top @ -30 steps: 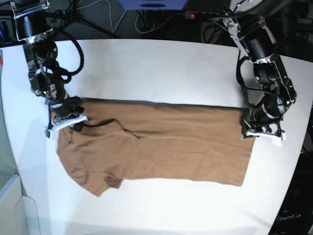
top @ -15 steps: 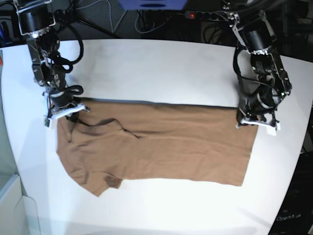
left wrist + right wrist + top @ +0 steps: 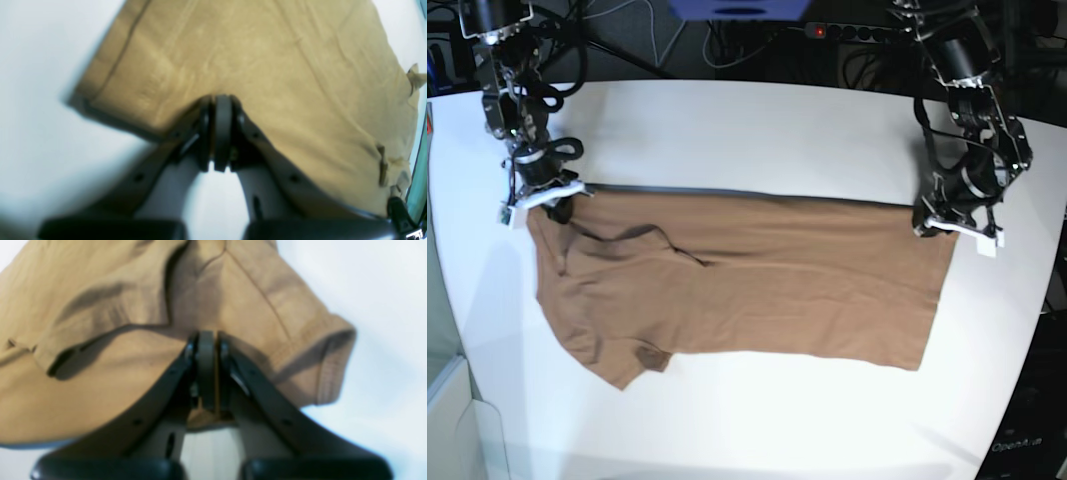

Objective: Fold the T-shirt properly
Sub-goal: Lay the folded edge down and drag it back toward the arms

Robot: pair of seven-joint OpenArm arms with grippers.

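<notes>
Both arms have pulled the T-shirt [image 3: 737, 290] farther up the table [image 3: 747, 130] in the base view. Left wrist view, blurred: left gripper [image 3: 218, 100] pinches the hem. Right wrist view: right gripper [image 3: 206, 335] pinches the sleeve edge.

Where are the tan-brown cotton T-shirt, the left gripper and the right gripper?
Tan-brown cotton T-shirt [image 3: 777, 280]: base view, middle of the body.
Left gripper [image 3: 218, 100]: left wrist view, closed fingertips pinching the fabric edge.
Right gripper [image 3: 206, 335]: right wrist view, closed fingertips near the sleeve.
</notes>
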